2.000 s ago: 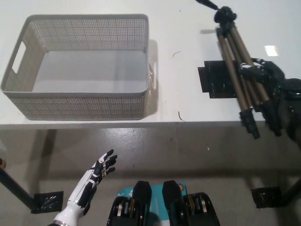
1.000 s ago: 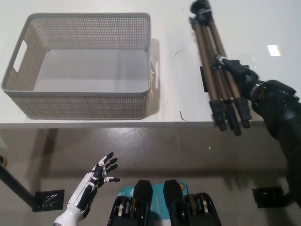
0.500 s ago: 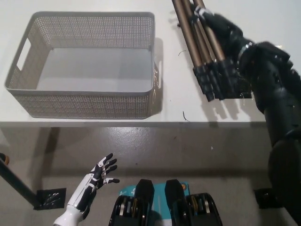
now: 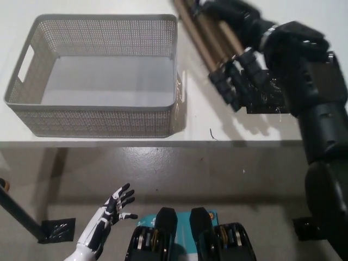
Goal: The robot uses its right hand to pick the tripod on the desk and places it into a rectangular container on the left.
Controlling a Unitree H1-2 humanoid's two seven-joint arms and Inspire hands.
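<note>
The black right hand (image 4: 231,13) is closed around the folded tripod (image 4: 209,41) near the top of the picture, its fingers wrapped over the bundled legs. The tripod hangs tilted, its brown leg tubes running from the upper edge down to the right and ending in a cluster of black feet. It seems to be lifted clear of the white table (image 4: 201,117) rather than resting on it, though from this steep angle that is hard to confirm. The upper end of the tripod runs out of frame at the top. The black right arm reaches up along the right side of the picture, covering part of a flat black plate (image 4: 266,100) that lies on the table just under the tripod's feet.

The grey perforated rectangular container (image 4: 98,122) sits on the table to the left, with a handle slot in its left end wall. The tripod is beside the container's right wall, near its upper right corner but not over the opening.

The white left hand (image 4: 111,209) rests low at the lower left, below the table edge over the floor, fingers spread apart and holding nothing.
</note>
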